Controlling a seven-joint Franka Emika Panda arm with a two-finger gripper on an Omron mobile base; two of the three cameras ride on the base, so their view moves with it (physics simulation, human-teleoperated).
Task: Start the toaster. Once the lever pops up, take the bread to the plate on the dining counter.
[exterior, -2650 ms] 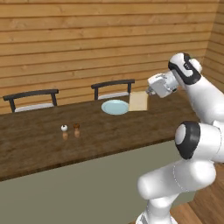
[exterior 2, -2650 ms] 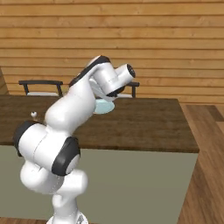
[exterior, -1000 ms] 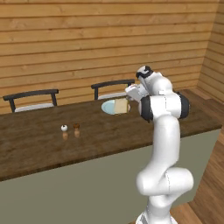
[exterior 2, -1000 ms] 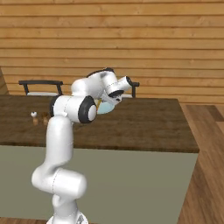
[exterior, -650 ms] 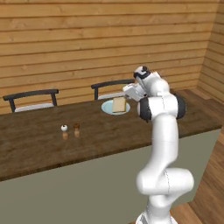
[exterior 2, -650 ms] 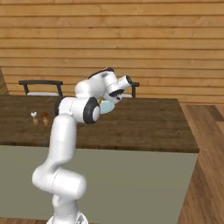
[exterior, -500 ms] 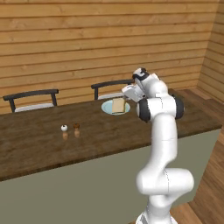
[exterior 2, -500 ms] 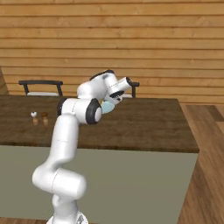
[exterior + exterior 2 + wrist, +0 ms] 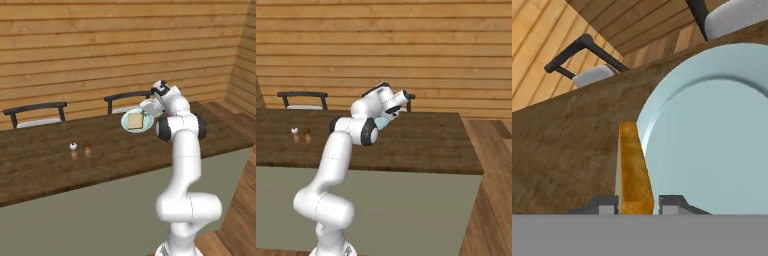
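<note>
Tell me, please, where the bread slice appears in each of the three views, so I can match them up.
Left base view: the bread lies over the plate, just left of the gripper.
Right base view: I cannot make it out; the arm covers it.
Hand view: edge-on, bottom centre, between the fingertips.
Shared landmark: the pale plate on the dining counter.

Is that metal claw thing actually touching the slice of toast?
Touching. In the hand view, the bread stands edge-on between the gripper's two tips, against the left one with a gap to the right one, beside the plate.
</note>
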